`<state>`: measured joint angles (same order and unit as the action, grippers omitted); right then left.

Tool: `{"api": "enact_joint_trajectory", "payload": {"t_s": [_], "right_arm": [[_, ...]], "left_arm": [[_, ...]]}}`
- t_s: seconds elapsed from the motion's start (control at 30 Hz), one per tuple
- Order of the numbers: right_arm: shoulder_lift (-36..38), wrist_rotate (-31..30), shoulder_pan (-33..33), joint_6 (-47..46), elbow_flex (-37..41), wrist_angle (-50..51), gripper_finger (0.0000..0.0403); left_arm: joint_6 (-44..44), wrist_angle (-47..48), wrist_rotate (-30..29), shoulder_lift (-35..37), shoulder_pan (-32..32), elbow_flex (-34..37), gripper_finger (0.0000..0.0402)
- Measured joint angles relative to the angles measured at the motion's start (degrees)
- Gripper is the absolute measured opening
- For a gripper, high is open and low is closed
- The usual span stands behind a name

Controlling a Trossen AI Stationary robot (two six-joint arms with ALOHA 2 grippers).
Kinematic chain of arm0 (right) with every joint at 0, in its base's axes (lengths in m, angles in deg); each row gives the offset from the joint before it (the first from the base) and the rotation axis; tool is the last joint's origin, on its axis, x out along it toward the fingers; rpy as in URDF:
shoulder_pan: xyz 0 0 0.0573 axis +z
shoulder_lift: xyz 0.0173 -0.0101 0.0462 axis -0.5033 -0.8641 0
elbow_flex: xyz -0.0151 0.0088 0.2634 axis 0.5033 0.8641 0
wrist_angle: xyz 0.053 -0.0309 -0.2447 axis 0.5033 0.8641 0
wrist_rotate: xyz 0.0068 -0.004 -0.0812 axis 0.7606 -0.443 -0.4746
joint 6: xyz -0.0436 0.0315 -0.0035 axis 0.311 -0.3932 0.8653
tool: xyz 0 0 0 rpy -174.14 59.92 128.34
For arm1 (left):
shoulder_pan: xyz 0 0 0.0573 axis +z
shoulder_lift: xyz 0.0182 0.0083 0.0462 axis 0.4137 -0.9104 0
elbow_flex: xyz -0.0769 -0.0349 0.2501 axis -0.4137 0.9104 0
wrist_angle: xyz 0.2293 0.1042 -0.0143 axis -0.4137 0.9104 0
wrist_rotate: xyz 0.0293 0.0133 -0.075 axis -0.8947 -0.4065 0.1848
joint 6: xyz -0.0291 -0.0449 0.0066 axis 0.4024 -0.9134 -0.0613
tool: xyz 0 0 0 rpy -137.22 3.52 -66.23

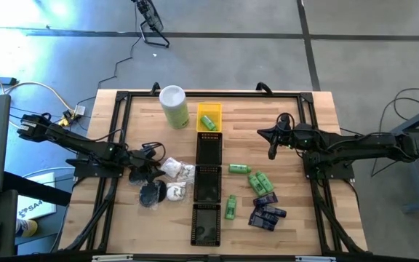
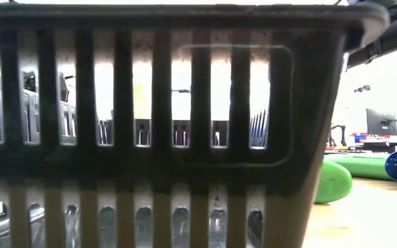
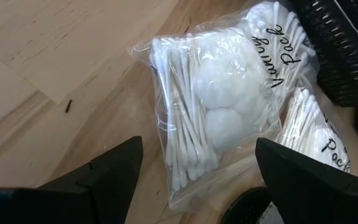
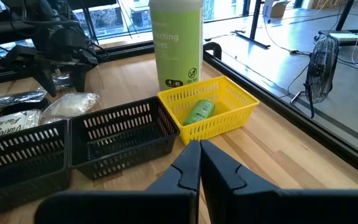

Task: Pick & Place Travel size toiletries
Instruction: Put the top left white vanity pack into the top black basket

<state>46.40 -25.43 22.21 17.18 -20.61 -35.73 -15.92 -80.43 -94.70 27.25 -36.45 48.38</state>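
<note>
Wrist view: swab pack (image 3: 219,106) btwn left gripper (image 3: 197,177) fingers.

Black basket wall (image 2: 150,138) filling the low view and hiding the desk behind it, second clear-wrapped swab pack (image 3: 319,134) beyond the left jaws cut off at the edge, black puck (image 3: 253,208) between those jaws only partly seen

Grey concrete floor (image 1: 231,18) around the wooden table (image 1: 297,218) — windows (image 4: 104,15), a fan (image 4: 322,68) beyond.
</note>
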Motion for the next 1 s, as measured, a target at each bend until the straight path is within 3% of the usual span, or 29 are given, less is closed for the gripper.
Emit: {"api": "enact_joint_trajectory", "payload": {"t_s": [0.63, 1.0], "right_arm": [[0.0, 0.0, 0.0, 0.2, 0.0, 0.0, 0.0002], [0.0, 0.0, 0.0, 0.2, 0.0, 0.0, 0.0002]], "left_arm": [[-0.5, 0.0, 1.6, 0.0, 0.0, 0.1, 0.0123], [-0.4, -0.1, 1.4, 0.0, 0.0, 0.1, 0.0042]]}}
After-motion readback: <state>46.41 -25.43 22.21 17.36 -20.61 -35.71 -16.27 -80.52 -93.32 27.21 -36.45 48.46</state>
